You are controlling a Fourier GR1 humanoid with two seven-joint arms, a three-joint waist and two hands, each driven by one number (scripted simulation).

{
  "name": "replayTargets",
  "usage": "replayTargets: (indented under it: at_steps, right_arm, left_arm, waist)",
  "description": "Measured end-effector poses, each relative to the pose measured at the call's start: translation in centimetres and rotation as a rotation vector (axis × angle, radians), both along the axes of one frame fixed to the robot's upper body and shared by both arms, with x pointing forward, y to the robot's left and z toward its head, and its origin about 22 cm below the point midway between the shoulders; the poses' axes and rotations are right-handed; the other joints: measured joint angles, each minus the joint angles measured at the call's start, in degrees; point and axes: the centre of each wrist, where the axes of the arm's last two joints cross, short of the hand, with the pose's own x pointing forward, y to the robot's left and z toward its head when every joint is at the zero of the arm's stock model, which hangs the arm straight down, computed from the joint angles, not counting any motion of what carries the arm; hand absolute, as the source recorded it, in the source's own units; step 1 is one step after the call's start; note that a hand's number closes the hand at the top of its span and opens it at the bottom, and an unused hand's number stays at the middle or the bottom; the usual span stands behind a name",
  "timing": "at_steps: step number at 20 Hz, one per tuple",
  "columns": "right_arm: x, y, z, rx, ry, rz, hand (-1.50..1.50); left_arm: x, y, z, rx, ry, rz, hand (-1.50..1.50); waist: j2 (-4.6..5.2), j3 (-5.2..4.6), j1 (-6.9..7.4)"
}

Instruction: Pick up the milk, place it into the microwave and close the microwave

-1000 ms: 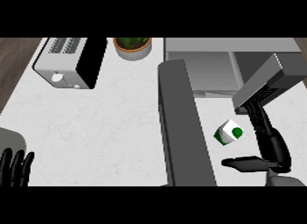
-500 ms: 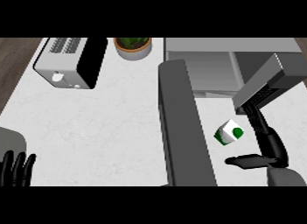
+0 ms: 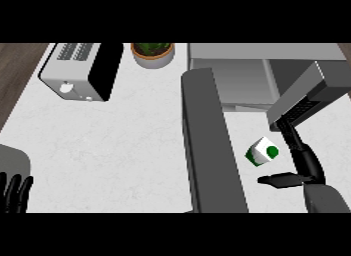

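Note:
The milk carton (image 3: 263,151), white with green marks, sits tilted on the white counter (image 3: 111,150) just in front of the microwave (image 3: 237,80). The microwave's cavity is open, and its dark door (image 3: 207,140) swings out toward me on the carton's left. My right hand (image 3: 305,162) is on the carton's right side. Its fingers stretch straight up past the carton toward the microwave's control panel (image 3: 311,95), and its thumb (image 3: 277,180) juts left below the carton. The fingers are not curled round the carton. My left hand (image 3: 8,192) rests open at the lower left, fingers up.
A toaster (image 3: 78,70) stands at the back left, with a potted plant (image 3: 153,52) beside it. The open door splits the counter into a wide left part and a narrow strip on the right. The counter's left edge borders a wooden floor.
My right hand's thumb has crept slightly left and upward, closer under the carton. The carton and the door stay where they were; my left hand has shifted slightly left.

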Motion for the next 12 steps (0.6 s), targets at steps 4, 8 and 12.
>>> replayTargets:
  at_steps: [4,8,12]
  right_arm:
    - [0.2,0.0,-0.9,-0.002,0.049,0.013,-1.5]
    - [0.2,0.1,-1.7,-0.005,0.094,0.028,-1.5]
    - [0.2,-0.1,-2.0,0.009,0.131,0.038,-1.5]
  left_arm:
    - [-0.5,-0.6,-0.3,-0.001,0.0,-0.006,-1.5]
    - [-0.5,-0.3,-0.7,0.001,0.003,-0.011,-1.5]
    - [-0.4,-0.2,-1.0,0.002,0.0,-0.007,-1.5]
  waist:
    - [0.05,0.02,0.25]
    - [0.17,0.05,0.46]
    - [0.25,0.08,0.6]
